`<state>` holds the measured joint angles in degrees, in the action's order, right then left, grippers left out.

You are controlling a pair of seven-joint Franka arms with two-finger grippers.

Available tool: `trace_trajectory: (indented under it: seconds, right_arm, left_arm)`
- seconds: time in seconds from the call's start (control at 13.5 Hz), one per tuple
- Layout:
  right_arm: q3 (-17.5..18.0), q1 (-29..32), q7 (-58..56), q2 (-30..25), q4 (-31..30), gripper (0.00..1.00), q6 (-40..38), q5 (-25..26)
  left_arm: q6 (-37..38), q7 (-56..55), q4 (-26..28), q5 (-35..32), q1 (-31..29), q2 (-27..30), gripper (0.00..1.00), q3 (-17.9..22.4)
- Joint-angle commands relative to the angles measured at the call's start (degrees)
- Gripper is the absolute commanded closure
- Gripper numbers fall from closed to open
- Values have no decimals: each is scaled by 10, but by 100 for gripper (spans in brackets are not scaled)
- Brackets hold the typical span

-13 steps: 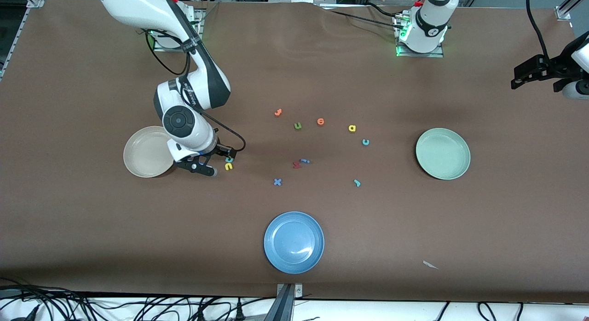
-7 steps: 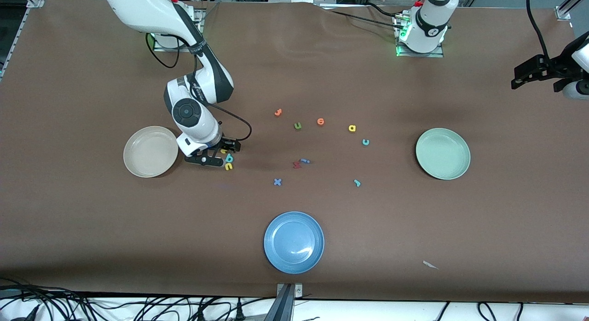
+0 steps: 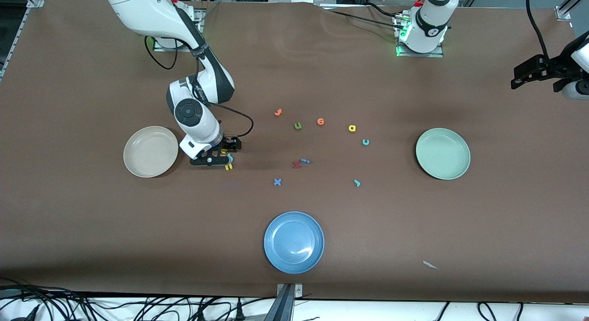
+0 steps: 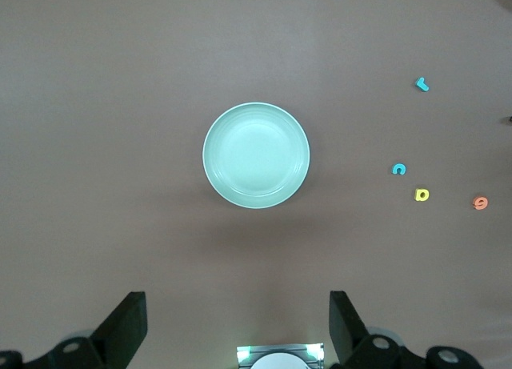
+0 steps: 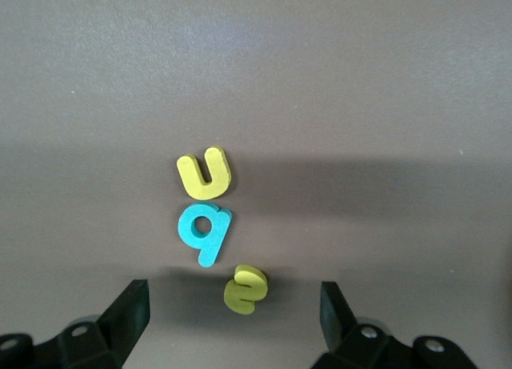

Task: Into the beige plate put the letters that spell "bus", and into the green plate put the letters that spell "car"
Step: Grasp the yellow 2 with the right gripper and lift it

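- Three views give us the moment. In the front view, our right pincer hangs low over the cluster of the letters that spell "bus", just beside the beige plate toward the right arm's end of the table. The beige plate is empty. The letters that spell "car" lie scattered near the table's middle, well apart from the empty green plate. The yellow a and teal c sit close together; the teal r lies nearer the front camera. Decoys sit among them: the olive u, the orange letters, the blue x and the blue plate.
- In the left wrist view, our left pincer waits high over the green plate, fingers spread and holding nothing.
- In the right wrist view, the right pincer's fingers stand spread with nothing between them. The yellow u, teal b and yellow s lie in a tight row, the u touching the b.
- We judge the risk to be the crowding: closing on one letter could drag or flip its neighbour, or pinch two at once. The tiny foam pieces may also slip out on the way to the plate.
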<state>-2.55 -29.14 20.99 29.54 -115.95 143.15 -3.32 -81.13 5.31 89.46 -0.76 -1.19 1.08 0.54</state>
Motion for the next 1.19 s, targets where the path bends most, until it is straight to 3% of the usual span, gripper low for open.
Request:
trace_trajectory:
  seconds: [0.0, 0.22, 0.67, 1.11]
  right_arm:
    - [3, 1, -10, -3, -12, 9, 14, 9]
    - [3, 1, -10, -3, -16, 27, 15, 9]
    - [3, 1, -10, 2, -16, 35, 26, 9]
    - [3, 1, -10, 2, -16, 62, 25, 9]
  left_arm:
    - [9, -3, -18, 6, 1, -7, 0, 0]
    - [9, -4, -18, 6, 1, -7, 0, 0]
    - [9, -4, -18, 6, 2, -7, 0, 0]
    - [9, -4, -18, 7, 2, -7, 0, 0]
